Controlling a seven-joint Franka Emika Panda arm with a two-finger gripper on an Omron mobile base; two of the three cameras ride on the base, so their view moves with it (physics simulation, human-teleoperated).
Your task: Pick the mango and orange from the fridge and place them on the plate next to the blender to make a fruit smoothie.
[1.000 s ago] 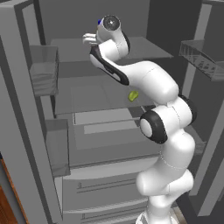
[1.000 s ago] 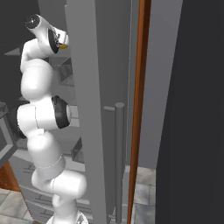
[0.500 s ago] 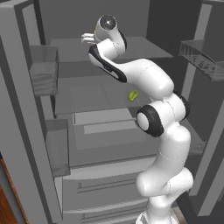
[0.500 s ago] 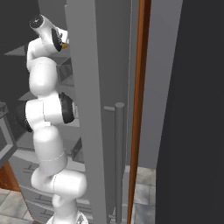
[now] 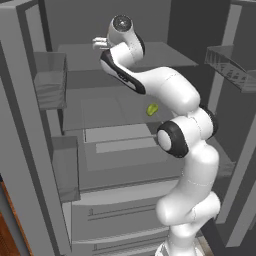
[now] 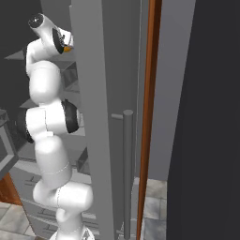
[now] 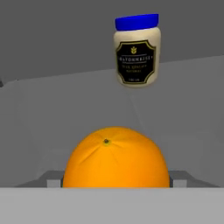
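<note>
So the fridge [image 5: 30, 130] is standing wide open in the left base view, grey shelves and clear drawers all on show; on the far left there's a door bin [image 5: 50, 82] up high, and another lower down the same door; moving right, the arm reaches up and back into the top shelf area, with the hand [image 5: 98, 44] poking out to the left of the wrist, up by the upper shelf [image 5: 165, 52].

A bit further right and one shelf down sits the mango [image 5: 152, 108]; small, yellow-green, lying on its side with the long axis tilted, the upper end pointing up and to the right toward the back of the fridge; it's well apart from the hand and just beside the white forearm as seen from here.

In the right base view a sliver of the orange [image 6: 68, 48] peeks out by the hand at the edge of the fridge door; the long bar handle [image 6: 127, 168] runs straight up and down further right.

Hand view: the orange sits dead centre right in front of the hand, stem dimple on top facing the camera; it's round, so no real long axis; behind it, up and to the right, a blue-lidded jar [image 7: 137, 49] stands upright.

The fingertips show on either side of the fruit, but I honestly can't tell whether the hand is gripping it or just around it.
</note>
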